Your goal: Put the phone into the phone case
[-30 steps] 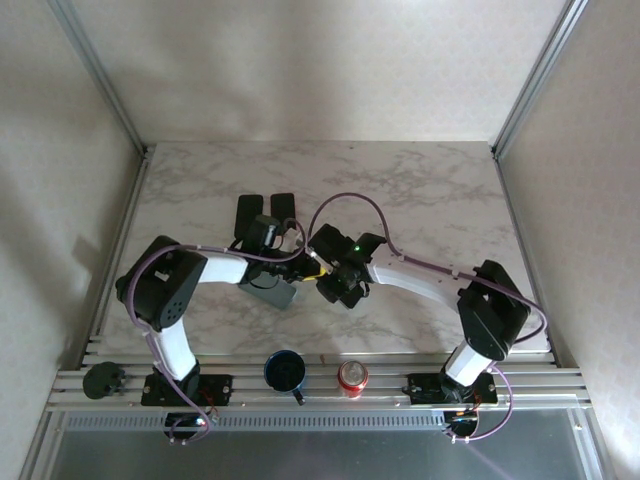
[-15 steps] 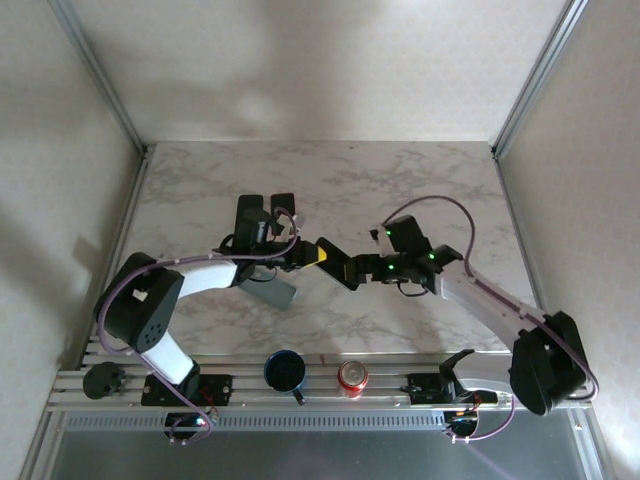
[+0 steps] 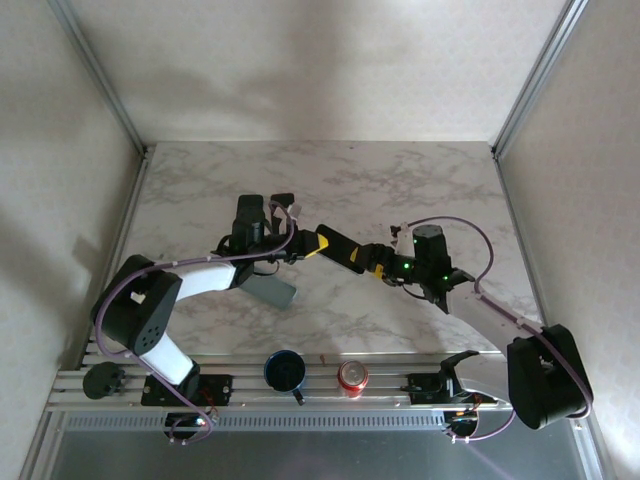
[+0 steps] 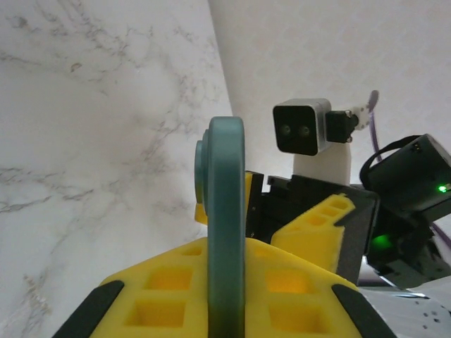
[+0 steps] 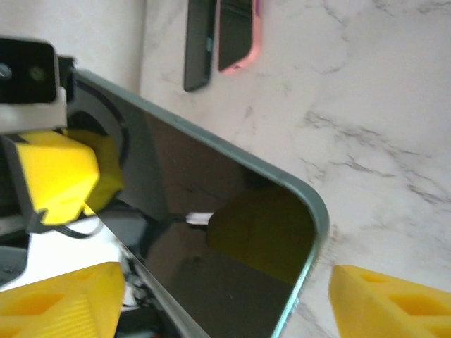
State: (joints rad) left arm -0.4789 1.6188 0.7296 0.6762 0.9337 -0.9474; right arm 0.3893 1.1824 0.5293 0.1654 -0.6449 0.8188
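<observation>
desk (image 3: pixel 430 180): white marble with grey veins.
room: pale walls (image 3: pixel 320 70) on three sides; slanted metal posts (image 3: pixel 100 75) at the far corners.
near rail: a blue mug (image 3: pixel 285 372) and a red can (image 3: pixel 352 377) stand side by side between the arm bases.
left of centre: two dark slabs (image 3: pixel 265 208) lie side by side on the desk; the right wrist view shows a pink rim (image 5: pixel 238 35) on one.
left arm: reaches from its base to mid-desk, forearm pointing right.
left tool (image 3: pixel 303 245): clamped on the phone, a yellow finger on each face (image 4: pixel 225 282).
phone (image 3: pixel 338 250): carried by the left tool over mid-desk, between the two tools; a teal rim edge-on in the left wrist view (image 4: pixel 225 211), a dark screen in the right wrist view (image 5: pixel 232 211).
right arm: elbow out to the right, forearm pointing left.
right tool (image 3: pixel 373 262): fingers apart, one either side of the phone's free end (image 5: pixel 225 303); marble shows between the rim and one finger (image 5: pixel 394 303).
phone case (image 3: pixel 270 291): grey-green slab flat on the desk, beside the left forearm, apart from the phone.
</observation>
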